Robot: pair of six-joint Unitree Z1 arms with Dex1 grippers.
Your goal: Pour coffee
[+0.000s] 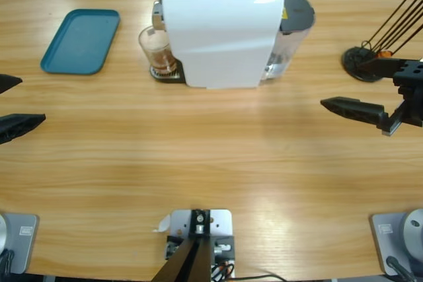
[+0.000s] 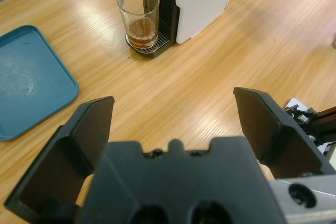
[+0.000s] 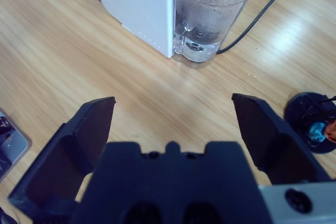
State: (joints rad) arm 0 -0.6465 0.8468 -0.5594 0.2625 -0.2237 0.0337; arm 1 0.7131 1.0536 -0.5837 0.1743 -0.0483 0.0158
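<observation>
Waiting at opposite edges of the tabletop (image 1: 211,163), both well apart from the work. Left end effector (image 2: 173,124) spread wide with nothing between its jaws, aimed toward the glass (image 2: 139,17). Right end effector (image 3: 173,124) equally wide and empty, facing the water tank (image 3: 210,19) at the back of the white coffee machine (image 1: 221,31).

Coffee (image 2: 142,30) sitting as a shallow reddish-brown layer in the clear glass, upright on the drip grate (image 2: 149,48) under the spout, touching or just beside the machine front. Teal tray (image 1: 80,39) lying off to one side.

Risks from here: clipping the spout or the machine wall on approach, since the glass stands tucked close in. Slipping on smooth glass if gripped too high or too lightly. Tipping early and spilling. Possibly a still-dripping spout, though hard to tell from these views.
</observation>
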